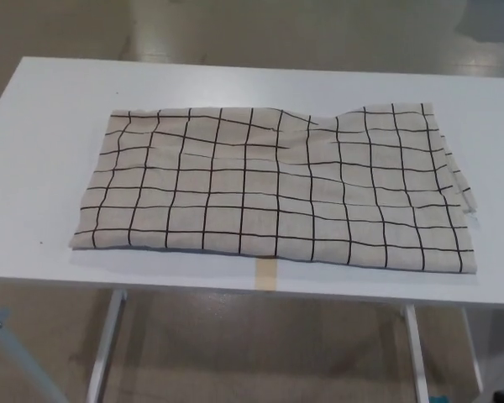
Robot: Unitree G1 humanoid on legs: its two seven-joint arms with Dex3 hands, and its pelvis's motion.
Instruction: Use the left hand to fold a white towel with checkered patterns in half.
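Towel lies flat in the middle of the white tabletop, a small bump near its far edge | hands: none show, so I cannot tell if they are open | do well: grab one short edge, lift, lay it even on the other | around: tape strip at the front edge, nothing blocks.

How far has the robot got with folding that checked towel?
The towel lies flat on the white table. Layered edges show along its right side, so it may already be doubled over, but one picture cannot settle that. Nothing is in hand: neither robot hand is in view. If the fold is still to do, the left hand would have to come in, take an edge and carry it across.
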